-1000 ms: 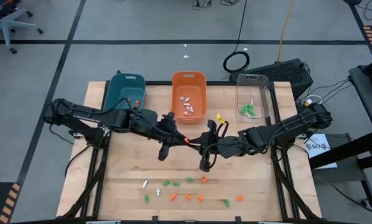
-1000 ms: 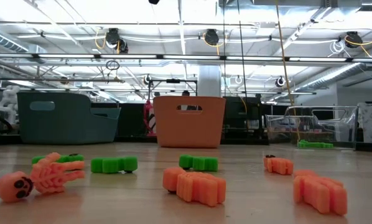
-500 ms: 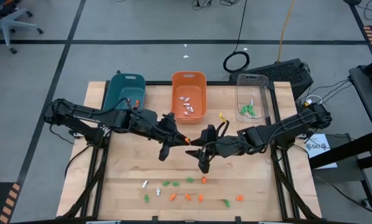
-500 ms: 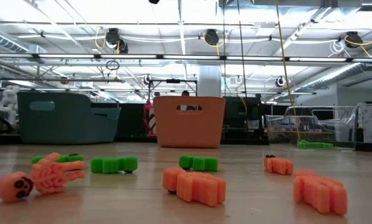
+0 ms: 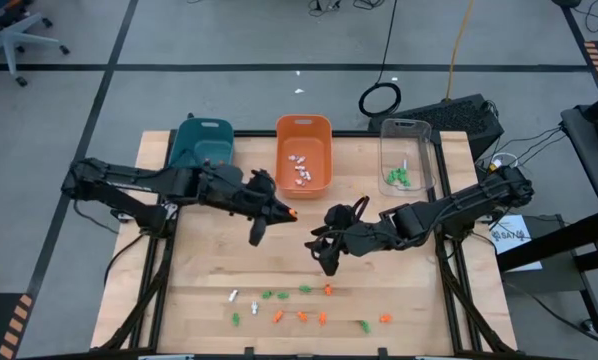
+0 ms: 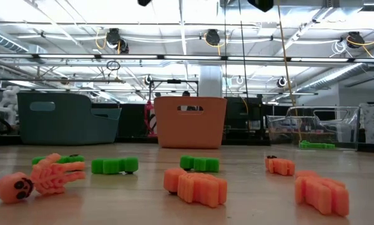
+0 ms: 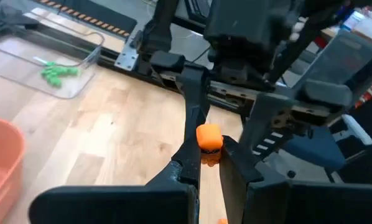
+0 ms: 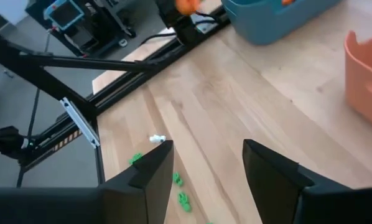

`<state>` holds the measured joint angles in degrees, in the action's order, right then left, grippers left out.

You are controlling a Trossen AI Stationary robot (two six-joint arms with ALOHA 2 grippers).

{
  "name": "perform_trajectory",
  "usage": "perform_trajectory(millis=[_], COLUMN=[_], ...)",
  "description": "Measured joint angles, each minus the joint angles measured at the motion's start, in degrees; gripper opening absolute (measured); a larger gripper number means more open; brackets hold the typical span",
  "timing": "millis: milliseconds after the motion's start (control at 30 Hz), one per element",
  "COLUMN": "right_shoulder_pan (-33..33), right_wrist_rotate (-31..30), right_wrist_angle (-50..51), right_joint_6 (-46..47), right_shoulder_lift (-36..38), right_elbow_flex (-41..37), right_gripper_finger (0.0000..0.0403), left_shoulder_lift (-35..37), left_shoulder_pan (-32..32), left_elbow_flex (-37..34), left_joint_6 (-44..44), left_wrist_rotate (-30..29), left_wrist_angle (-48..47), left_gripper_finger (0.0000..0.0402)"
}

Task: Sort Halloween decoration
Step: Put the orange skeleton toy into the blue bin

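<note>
The Halloween decoration shows as small orange, green and white trinkets lying in a loose row near the table's front edge, and close up in the low view. One orange trinket hangs in the air above the table's middle, with my left gripper shut on it. My right gripper stands open just to the right of it, facing it, with nothing between its fingers. That trinket also shows at the far end of the right wrist view. My left gripper pinches the orange trinket between its two fingers, at their free ends. The fingers reach toward the table's right side, slanting a little downward. The trinket is lifted clear of the table.
Three bins stand along the far edge: a teal one with orange trinkets, an orange one with white ones, a clear one with green ones. Bare wood lies between the bins and the row of trinkets.
My right gripper has let go of the orange trinket that both grippers held between them, and has rolled about its wrist. My left gripper has drawn back toward the table's left and far side, rolling a little, and has carried the trinket with it.
</note>
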<state>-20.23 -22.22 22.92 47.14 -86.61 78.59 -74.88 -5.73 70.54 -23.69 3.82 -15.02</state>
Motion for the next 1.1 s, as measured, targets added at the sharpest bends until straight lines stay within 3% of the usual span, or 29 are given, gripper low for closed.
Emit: perform_trajectory(millis=[200, 400, 533, 633, 733, 967, 1100], right_shoulder_pan=[0.0, 0.07, 0.07, 0.07, 0.07, 0.04, 0.04], right_wrist_rotate=[0.07, 1.65, 1.79, 1.82, 2.57, 3.02, 3.04], right_wrist_angle=[2.61, 4.46, 5.19, 5.22, 5.2, 5.2, 5.2], right_joint_6=[5.23, 7.88, 7.72, 7.44, 7.54, 2.19, 1.85], right_shoulder_lift=[0.0, 0.0, 0.0, 0.0, 0.0, 0.0, 0.0], right_elbow_flex=[0.0, 0.0, 0.0, 0.0, 0.0, 0.0, 0.0], right_gripper_finger=[0.0176, 0.0176, 0.0176, 0.0176, 0.0176, 0.0176, 0.0176], left_shoulder_lift=[4.57, 6.72, 6.77, 6.72, 6.72, 6.74, 6.74], left_shoulder_pan=[2.45, 4.57, 4.47, 4.55, 4.56, 3.45, 4.11], left_elbow_flex=[0.0, -0.03, -0.04, -0.04, -0.04, -0.04, -0.04], left_joint_6=[-10.55, -24.32, -25.59, -25.17, -18.63, 9.02, 17.17], left_wrist_rotate=[0.24, 8.65, 13.24, 13.56, 13.43, 12.91, 7.29], left_wrist_angle=[-6.97, -18.33, -19.19, -19.36, -19.15, -18.95, -19.2], left_gripper_finger=[0.0029, 0.0029, 0.0029, 0.0029, 0.0029, 0.0029, 0.0029])
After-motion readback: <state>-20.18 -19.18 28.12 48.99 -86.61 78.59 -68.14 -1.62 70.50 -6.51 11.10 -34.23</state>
